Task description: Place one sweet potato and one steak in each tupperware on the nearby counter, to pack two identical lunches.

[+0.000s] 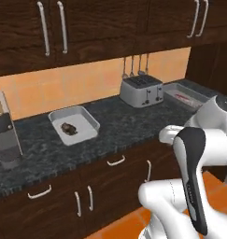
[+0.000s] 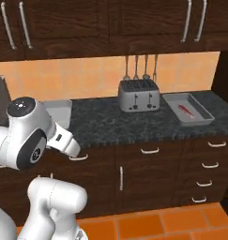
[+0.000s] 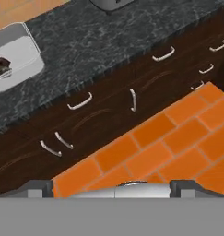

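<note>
Two tupperware trays sit on the bench either side of a toaster: the left tupperware holds a dark lump, the right tupperware, near the bench's right end, holds the red steak. The tool hangs open and empty over the floor, seemingly between deliveries.
</note>
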Motion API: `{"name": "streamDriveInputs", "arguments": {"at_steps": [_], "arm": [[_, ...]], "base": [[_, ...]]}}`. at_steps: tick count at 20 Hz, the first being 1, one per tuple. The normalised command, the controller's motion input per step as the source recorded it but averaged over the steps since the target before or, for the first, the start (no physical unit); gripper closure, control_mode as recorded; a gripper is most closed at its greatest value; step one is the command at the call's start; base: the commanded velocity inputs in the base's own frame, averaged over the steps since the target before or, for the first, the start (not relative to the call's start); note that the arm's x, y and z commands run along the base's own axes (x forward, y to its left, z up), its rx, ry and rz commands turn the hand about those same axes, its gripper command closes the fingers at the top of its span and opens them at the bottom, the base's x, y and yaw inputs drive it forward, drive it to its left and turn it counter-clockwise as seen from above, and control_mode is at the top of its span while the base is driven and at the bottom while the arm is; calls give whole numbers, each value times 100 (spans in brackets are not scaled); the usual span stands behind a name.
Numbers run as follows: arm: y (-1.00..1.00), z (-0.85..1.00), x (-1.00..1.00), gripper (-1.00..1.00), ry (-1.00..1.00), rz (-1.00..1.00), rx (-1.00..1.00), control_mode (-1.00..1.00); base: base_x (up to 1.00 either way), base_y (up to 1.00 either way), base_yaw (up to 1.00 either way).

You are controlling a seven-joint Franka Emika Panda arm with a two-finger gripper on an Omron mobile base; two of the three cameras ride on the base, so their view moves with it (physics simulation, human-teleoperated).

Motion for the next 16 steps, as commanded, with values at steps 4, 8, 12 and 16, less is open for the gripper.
{"name": "streamDriveInputs", "arguments": {"at_steps": [4,8,12,16], "arm": [[0,0,0,-100,0,0,0,100],[0,0,0,-100,0,0,0,100],[0,0,0,-100,0,0,0,100],[0,0,0,-100,0,0,0,100]], "base": [[0,-43,-90],[11,-64,-87],[86,-98,-49],[100,-90,-6]]}}
